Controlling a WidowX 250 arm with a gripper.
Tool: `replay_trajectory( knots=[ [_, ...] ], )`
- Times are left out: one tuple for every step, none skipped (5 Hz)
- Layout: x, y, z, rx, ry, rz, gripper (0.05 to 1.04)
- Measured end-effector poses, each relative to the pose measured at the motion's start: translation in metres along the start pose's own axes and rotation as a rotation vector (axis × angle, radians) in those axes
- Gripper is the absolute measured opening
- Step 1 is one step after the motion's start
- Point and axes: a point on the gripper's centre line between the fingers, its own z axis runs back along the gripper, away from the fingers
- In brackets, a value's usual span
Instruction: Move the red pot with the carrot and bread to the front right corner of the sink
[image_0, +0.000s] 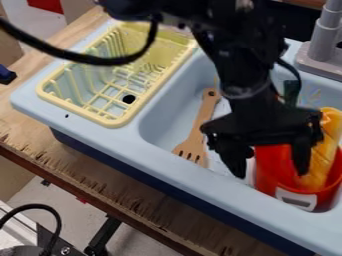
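The black gripper (270, 170) hangs pointing down over the right part of the light-blue sink, its two fingers spread wide. One fingertip is left of the red container (268, 175); the other is in front of its opening. The container's left wall lies between them in view, and I cannot tell whether they touch it. Inside the container a long yellow-orange item (327, 150) stands tilted against the right side. A wooden slotted spatula (199, 131) lies in the basin to the left of the gripper. The arm hides part of the basin.
A pale yellow dish rack (115, 122) sits at the sink unit's left side. The grey faucet (327, 30) rises at the back right. The sink's light-blue front rim (174, 159) runs diagonally above the wooden table edge (73, 175). A black cable loops over the rack.
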Motion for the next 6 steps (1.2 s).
replay_trajectory(
  knots=[
    [0.004, -0.005, 0.015, -0.02, -0.033, 0.006, 0.997],
    [0.009, -0.002, 0.032, 0.009, -0.089, 0.019, 0.997],
    [0.015, 0.009, 0.043, 0.142, -0.122, 0.032, 0.997],
    [0.027, 0.027, 0.057, 0.226, -0.136, 0.062, 0.997],
    [0.045, 0.052, 0.069, 0.253, -0.146, 0.08, 0.997],
    [0.066, 0.082, 0.087, 0.232, -0.154, 0.084, 0.997]
  ],
)
